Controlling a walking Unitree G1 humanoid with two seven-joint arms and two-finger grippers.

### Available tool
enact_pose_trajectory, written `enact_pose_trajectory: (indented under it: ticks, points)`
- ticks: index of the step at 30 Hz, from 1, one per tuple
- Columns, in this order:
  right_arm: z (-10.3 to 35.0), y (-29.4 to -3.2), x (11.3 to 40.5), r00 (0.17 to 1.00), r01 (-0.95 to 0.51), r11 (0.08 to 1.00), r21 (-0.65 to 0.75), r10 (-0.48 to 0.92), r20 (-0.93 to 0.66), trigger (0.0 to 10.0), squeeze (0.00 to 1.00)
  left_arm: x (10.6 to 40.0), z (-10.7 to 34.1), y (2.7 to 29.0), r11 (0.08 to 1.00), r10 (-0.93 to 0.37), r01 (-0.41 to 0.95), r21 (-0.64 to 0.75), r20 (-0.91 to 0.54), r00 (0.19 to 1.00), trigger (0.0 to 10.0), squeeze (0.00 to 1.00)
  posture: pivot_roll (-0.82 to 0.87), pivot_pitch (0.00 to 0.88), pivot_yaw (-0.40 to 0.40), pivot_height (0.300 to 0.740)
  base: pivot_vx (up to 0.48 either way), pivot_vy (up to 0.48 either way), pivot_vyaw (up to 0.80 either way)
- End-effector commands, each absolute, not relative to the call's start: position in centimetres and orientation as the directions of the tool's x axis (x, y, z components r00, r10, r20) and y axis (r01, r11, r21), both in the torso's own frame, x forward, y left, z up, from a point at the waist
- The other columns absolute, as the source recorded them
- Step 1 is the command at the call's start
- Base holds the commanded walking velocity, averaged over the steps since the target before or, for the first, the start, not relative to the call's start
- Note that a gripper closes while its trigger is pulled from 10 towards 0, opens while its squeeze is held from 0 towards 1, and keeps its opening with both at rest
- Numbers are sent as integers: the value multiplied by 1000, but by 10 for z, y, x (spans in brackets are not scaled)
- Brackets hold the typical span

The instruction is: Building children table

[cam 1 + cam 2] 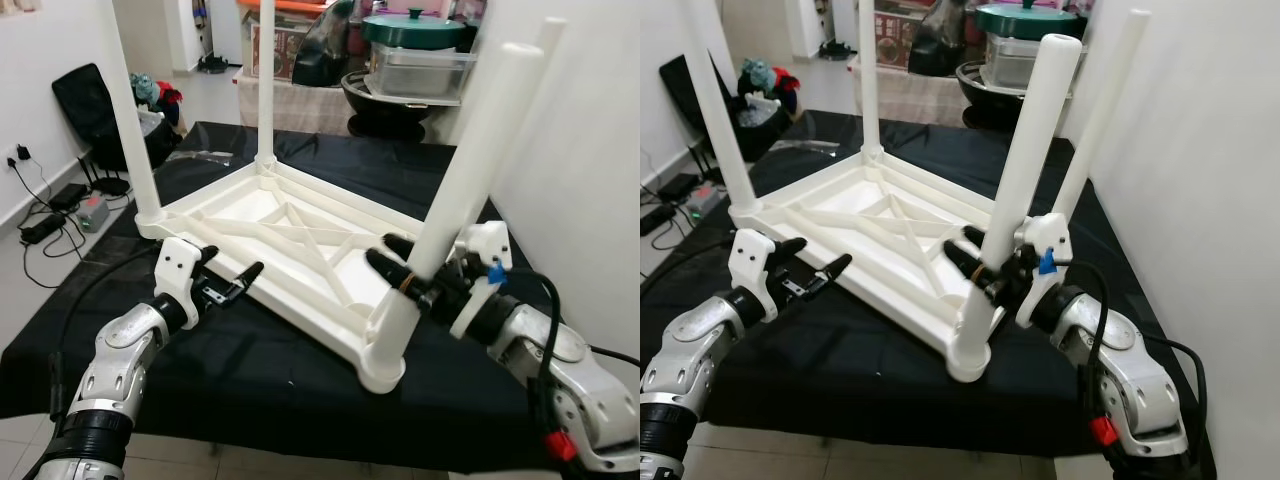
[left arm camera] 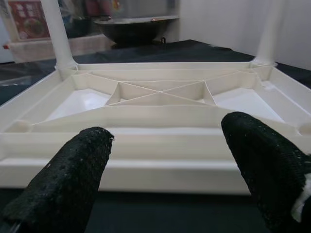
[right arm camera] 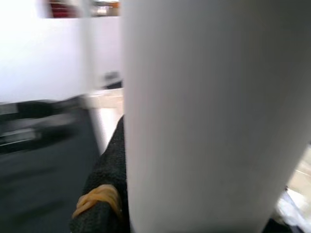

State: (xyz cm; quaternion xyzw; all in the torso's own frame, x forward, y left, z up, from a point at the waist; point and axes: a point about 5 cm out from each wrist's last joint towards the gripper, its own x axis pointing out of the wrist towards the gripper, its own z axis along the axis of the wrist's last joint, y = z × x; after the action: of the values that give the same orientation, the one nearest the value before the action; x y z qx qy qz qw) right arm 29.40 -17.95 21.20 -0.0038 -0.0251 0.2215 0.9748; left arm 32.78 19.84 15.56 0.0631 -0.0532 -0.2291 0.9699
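The right hand is pinching a smooth, round white leg low down, its black bumpy fingers pressing on both sides. An orange band is sitting on one finger. That leg is leaning a little and standing in the near corner of the white plastic kids' table, which is lying upside down on a table covered in black cloth. Three more legs are standing up: one at the left corner, one at the back and one at the right by the wall.

The left hand is hanging just in front of the near edge with its fingers spread apart, holding nothing. The underside is showing thin ribs crossing in an X.

Behind, a dark round bowl, a clear box and a green lid are sitting together. On the floor to the left, a black bag, cables and a small grey box are lying. Writing on a poster far back is too blurry to read.
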Motion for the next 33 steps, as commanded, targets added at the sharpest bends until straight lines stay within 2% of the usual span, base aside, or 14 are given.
enact_pose_trajectory:
  ticks: [1,2,4,5,10,14,15,16,17,22,23,24,25,33]
  points:
    - [179,-216,301,981,-149,987,-68,139,-132,0,0,328,153,197,882,-459,447,147,61,886,10000,294,63,0,-95,740,0,0,0]
    - [169,-252,305,960,216,974,-71,-225,-165,0,0,328,153,196,881,-462,449,146,63,885,10000,294,59,0,-97,740,0,0,0]
    - [169,-252,305,960,216,974,-71,-225,-165,0,0,328,153,196,881,-462,449,146,63,885,10000,294,59,0,-97,740,0,0,0]
    - [154,-283,292,804,551,830,-86,-556,-212,0,0,328,153,195,881,-463,450,145,64,884,10000,294,65,0,-100,740,0,0,0]
    - [131,-283,270,628,737,672,-72,-721,-291,0,0,326,152,195,881,-462,450,144,63,885,10000,298,67,0,-95,740,0,0,0]
    - [128,-269,269,648,721,692,-44,-695,-310,0,0,326,152,196,882,-461,450,144,60,885,10000,294,64,0,-94,740,0,0,0]
    - [129,-249,279,734,633,774,23,-591,-334,3176,0,327,153,196,882,-461,450,143,62,885,10000,294,68,0,-98,740,0,0,0]
    - [129,-249,279,734,633,774,23,-591,-334,3176,0,327,153,196,882,-461,450,143,62,885,10000,294,68,0,-98,740,0,0,0]
    - [133,-232,291,828,505,857,98,-449,-336,10000,0,327,153,195,882,-462,450,142,64,885,10000,294,69,0,-98,740,0,0,0]
    - [148,-217,308,928,286,943,169,-229,-295,10000,0,327,153,194,881,-463,451,140,65,884,10000,294,67,0,-99,740,0,0,0]
    - [152,-223,308,925,314,938,149,-267,-270,10000,698,327,153,195,882,-462,450,140,64,885,10000,294,69,0,-101,740,0,0,0]
    - [152,-223,308,925,314,938,149,-267,-270,10000,698,327,153,195,882,-462,450,140,64,885,10000,294,69,0,-101,740,0,0,0]
    - [159,-228,308,933,316,936,154,-277,-231,10000,1000,326,153,196,883,-460,448,140,63,886,10000,294,68,0,-100,740,0,0,0]
    - [182,-247,296,935,348,937,-28,-349,-56,10000,1000,325,151,197,883,-459,448,137,58,887,10000,294,56,0,-94,740,0,0,0]
